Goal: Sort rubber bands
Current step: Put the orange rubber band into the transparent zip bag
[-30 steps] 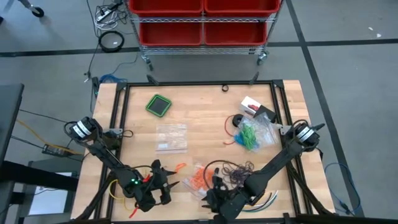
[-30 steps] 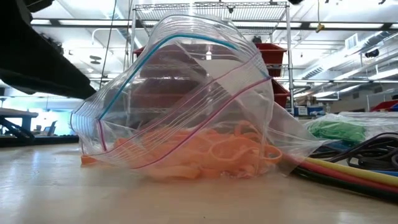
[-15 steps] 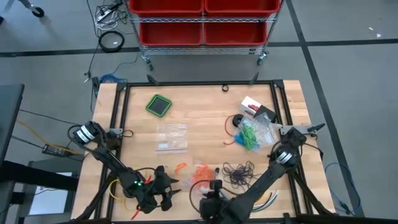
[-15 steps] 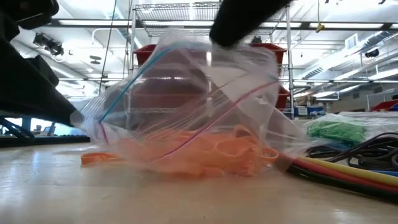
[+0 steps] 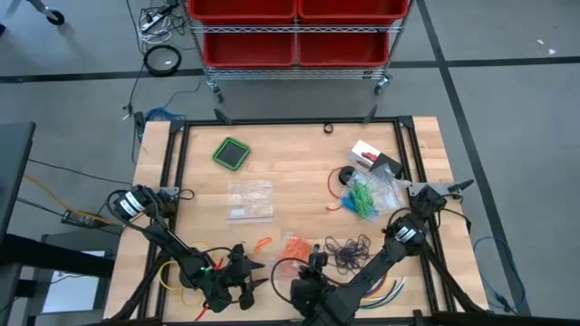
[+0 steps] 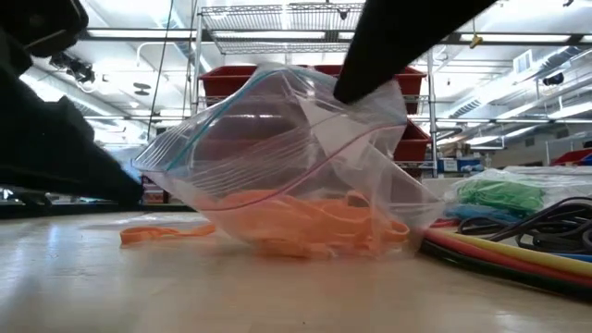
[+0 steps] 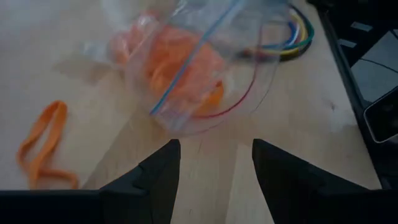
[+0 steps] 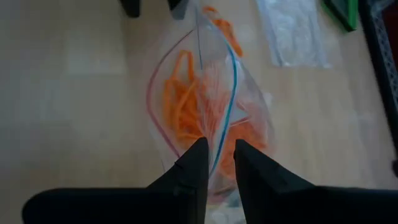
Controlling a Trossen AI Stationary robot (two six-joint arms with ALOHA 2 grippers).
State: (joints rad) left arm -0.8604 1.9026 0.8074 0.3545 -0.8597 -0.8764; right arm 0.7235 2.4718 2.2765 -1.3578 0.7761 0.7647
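Observation:
A clear zip bag [image 5: 292, 246] holding orange rubber bands [image 8: 186, 106] stands near the table's front edge, its bottom on the wood. My right gripper [image 8: 217, 165] is slightly open at its top edge, reaching in from the upper right in the low view [image 6: 370, 65]. Just left of the bag, my left gripper [image 7: 214, 168] is open and low with nothing between its fingers, facing the bag's mouth [image 7: 205, 81]. One loose orange band [image 6: 162, 235] lies flat on the table beside the bag. Green bands [image 5: 362, 197] and dark purple bands [image 5: 346, 249] lie further right. My right gripper's two fingers are apart at the bag's zip rim [image 8: 219, 146], at the top of the bag. The fingers slant down from the table's right side. The rim [image 6: 338, 97] stands up while the bag's bottom and the orange bands rest on the table.
Multicoloured cables [image 5: 390, 288] curve by the near right corner. Flat empty clear bags [image 5: 249, 199] lie mid-table, a green square object [image 5: 231, 152] far left, a white and red box [image 5: 367, 156] far right. A yellow ring [image 5: 168, 272] sits at the near left.
My right gripper has swung toward the table's left, tipped downward and come onto the bag's top edge. The bag has been drawn together and shifted a little, leaving one orange band on the table outside it. My left gripper has sunk slightly toward the bag.

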